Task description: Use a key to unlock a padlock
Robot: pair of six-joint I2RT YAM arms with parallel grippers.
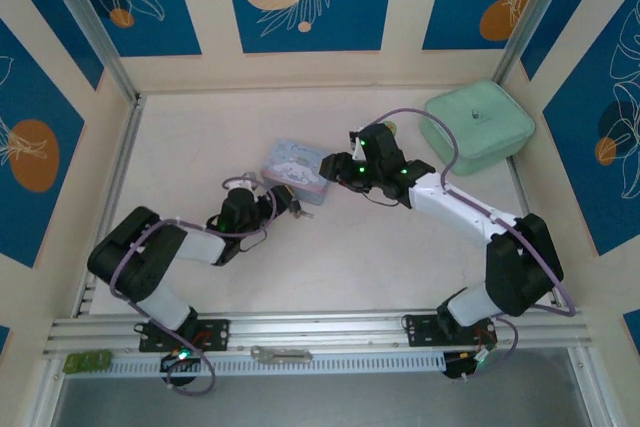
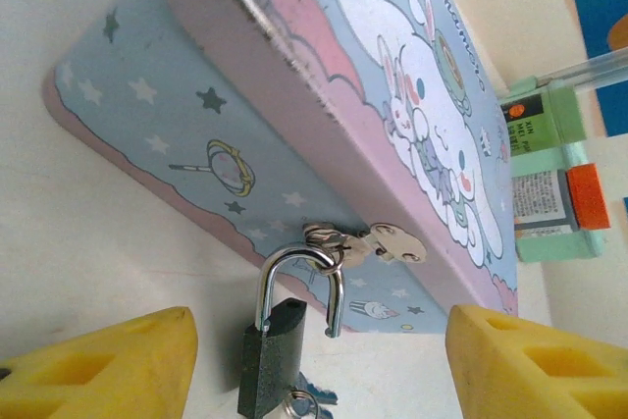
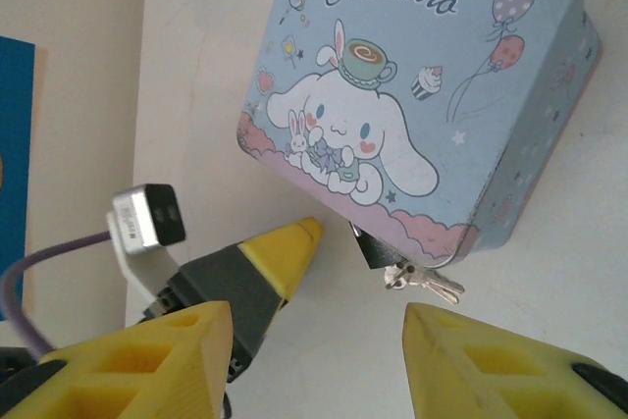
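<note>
Hanging from the hasp of the pale blue cartoon tin, midway between the side edges of the table, the small dark padlock lies lengthwise toward your left gripper, whose fingers stand spread either side; your right gripper, spread too, is farther.

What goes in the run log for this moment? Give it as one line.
left gripper open, astride padlock | right gripper open beside tin | key at padlock | one shackle leg free
</note>
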